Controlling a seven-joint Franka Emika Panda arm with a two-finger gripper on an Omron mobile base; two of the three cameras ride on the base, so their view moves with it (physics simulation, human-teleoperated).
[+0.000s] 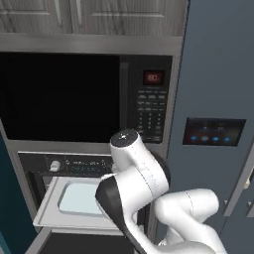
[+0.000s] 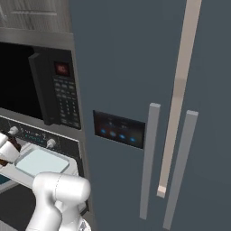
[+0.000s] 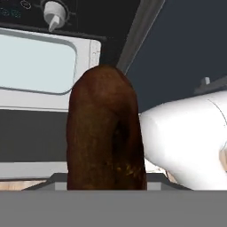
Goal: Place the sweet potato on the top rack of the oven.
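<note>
The gripper (image 2: 5,151) holds the sweet potato (image 3: 105,133). It sits near the pulled-out top rack (image 1: 52,201), below the oven (image 1: 34,163) knobs

You have one sweet potato (image 3: 106,133), one rack (image 1: 79,198) drawn out of one oven (image 1: 64,166), and one microwave (image 1: 84,96) above it. You can count two knobs (image 2: 51,143) on the oven strip and two long handles (image 2: 149,158) on the one fridge (image 2: 135,67).
</note>
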